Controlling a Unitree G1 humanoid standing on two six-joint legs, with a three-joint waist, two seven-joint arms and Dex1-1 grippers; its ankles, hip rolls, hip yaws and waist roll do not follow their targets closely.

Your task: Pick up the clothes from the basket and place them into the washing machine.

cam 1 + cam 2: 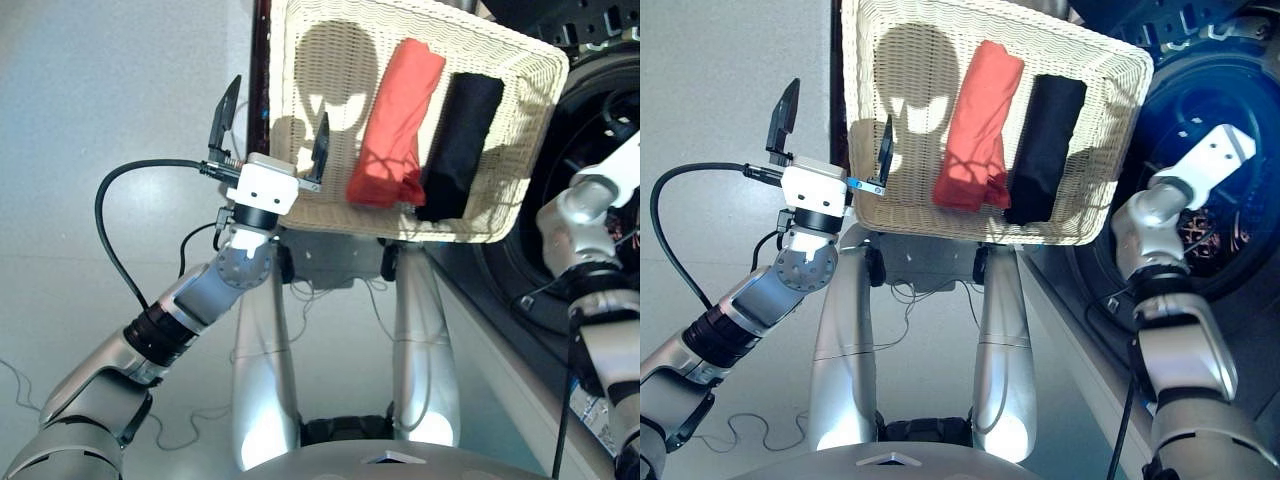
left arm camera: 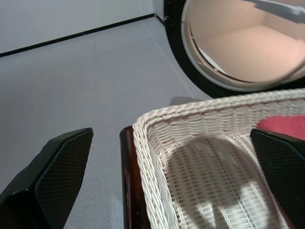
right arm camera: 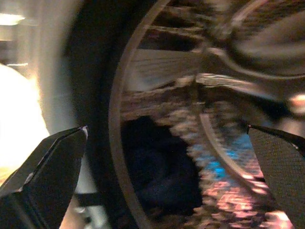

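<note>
The cream wicker basket (image 1: 300,60) holds a red-orange cloth (image 1: 395,105) and a black cloth (image 1: 458,140) side by side; no navy cloth shows in it. My left gripper (image 1: 272,132) is open and straddles the basket's left rim (image 2: 143,125), one finger (image 1: 322,145) over the bare weave and the other outside. My right arm (image 1: 1160,230) reaches into the washing machine (image 1: 1240,260), so its gripper is hidden in the eye views. In the right wrist view the right gripper (image 3: 167,129) is open inside the drum, with a dark bundle (image 3: 152,167) lying beyond it.
A dark wooden bar (image 2: 127,181) runs under the basket's left edge. A black cable (image 1: 110,230) loops from my left wrist. The round, dark-rimmed porthole door (image 2: 176,47) stands beyond the basket. Thin cords lie on the grey floor (image 1: 100,80).
</note>
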